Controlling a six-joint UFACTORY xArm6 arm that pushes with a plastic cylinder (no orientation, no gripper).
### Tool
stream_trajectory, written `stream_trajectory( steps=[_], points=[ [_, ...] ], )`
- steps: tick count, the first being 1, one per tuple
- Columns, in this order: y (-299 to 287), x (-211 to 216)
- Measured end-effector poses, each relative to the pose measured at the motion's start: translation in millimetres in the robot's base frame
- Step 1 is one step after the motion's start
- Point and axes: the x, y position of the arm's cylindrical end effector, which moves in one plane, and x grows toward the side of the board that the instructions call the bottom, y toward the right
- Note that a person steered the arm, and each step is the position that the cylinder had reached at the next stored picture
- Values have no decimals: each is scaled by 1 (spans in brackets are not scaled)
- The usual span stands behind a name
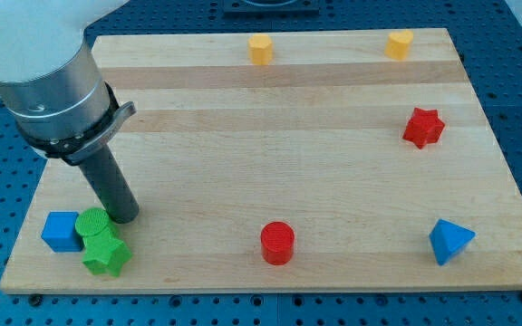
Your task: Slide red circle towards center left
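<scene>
The red circle lies near the board's bottom edge, a little right of the middle. My tip rests on the board at the bottom left, far to the left of the red circle. The tip stands just right of a green circle and above a green star. I cannot tell if it touches the green circle.
A blue cube sits left of the green circle. A red star is at the right, a blue triangle at the bottom right. Two yellow blocks lie along the top edge. The wooden board sits on a blue table.
</scene>
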Motion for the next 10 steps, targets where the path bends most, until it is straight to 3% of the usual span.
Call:
stream_trajectory(
  steps=[1,2,3,6,9,10],
  points=[
    [12,-4],
    [62,-12],
    [120,6],
    [117,79],
    [151,79],
    [151,36]
  ],
)
